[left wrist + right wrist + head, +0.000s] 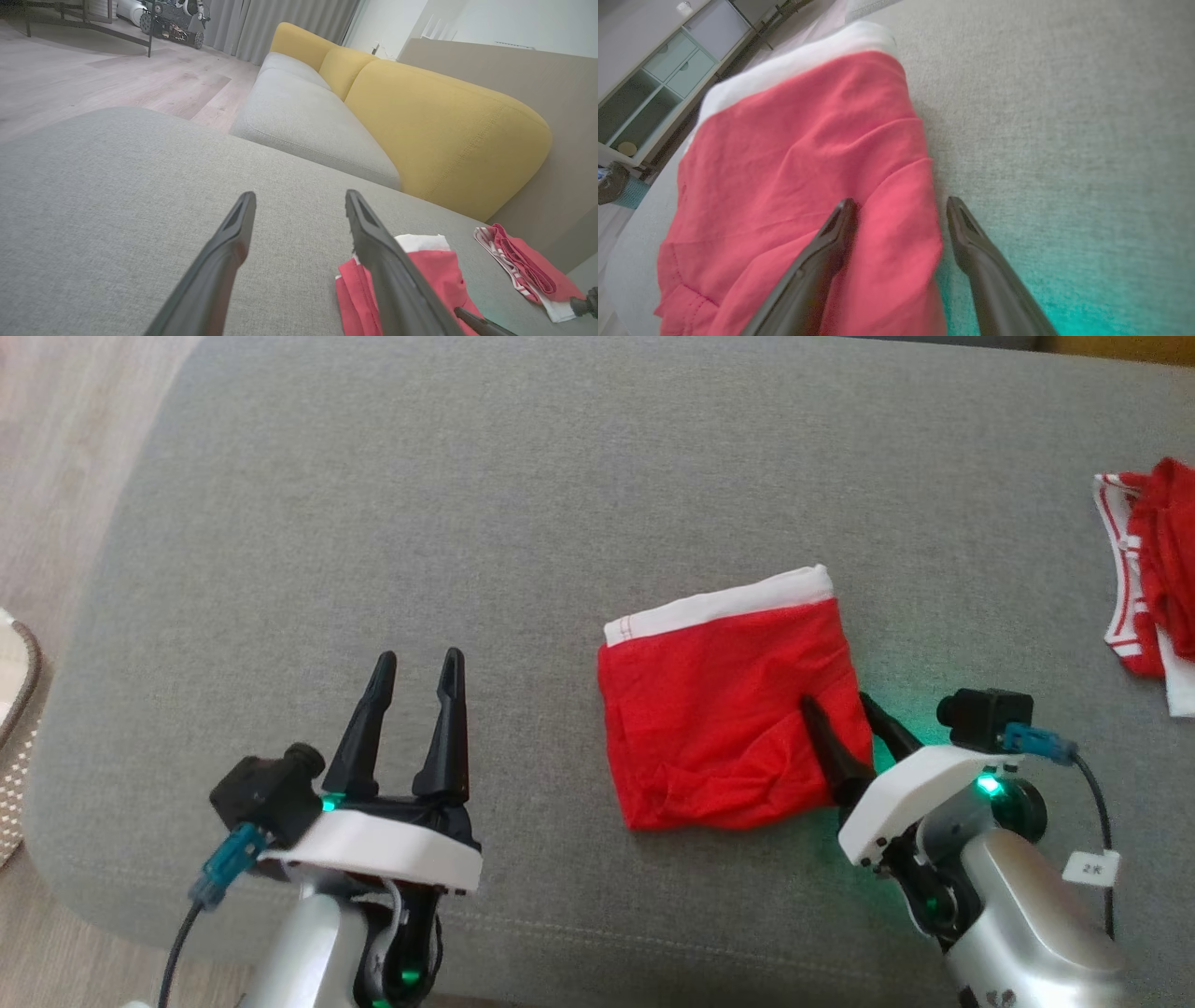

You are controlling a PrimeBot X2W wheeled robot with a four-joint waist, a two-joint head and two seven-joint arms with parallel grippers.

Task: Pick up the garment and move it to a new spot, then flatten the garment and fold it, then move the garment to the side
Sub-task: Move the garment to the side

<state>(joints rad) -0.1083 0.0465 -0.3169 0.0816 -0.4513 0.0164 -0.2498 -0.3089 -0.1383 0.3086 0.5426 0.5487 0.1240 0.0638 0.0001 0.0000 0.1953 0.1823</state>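
Note:
The garment (728, 709) is a red piece with a white waistband, folded into a rough square on the grey cushion (467, 523). It also appears in the left wrist view (434, 270) and the right wrist view (808, 163). My right gripper (845, 709) is open and straddles the garment's right edge, one finger (836, 228) over the red cloth and the other finger (966, 233) on the bare cushion beside it. My left gripper (417, 665) stands open over bare cushion to the garment's left, with nothing between its fingers (238, 224).
A second red and white striped garment (1153, 569) lies bunched at the cushion's far right, also seen in the left wrist view (523, 266). Yellow sofa backrests (444, 126) rise beyond the cushion. Wooden floor (56, 448) and a rug's edge (14, 709) lie to the left.

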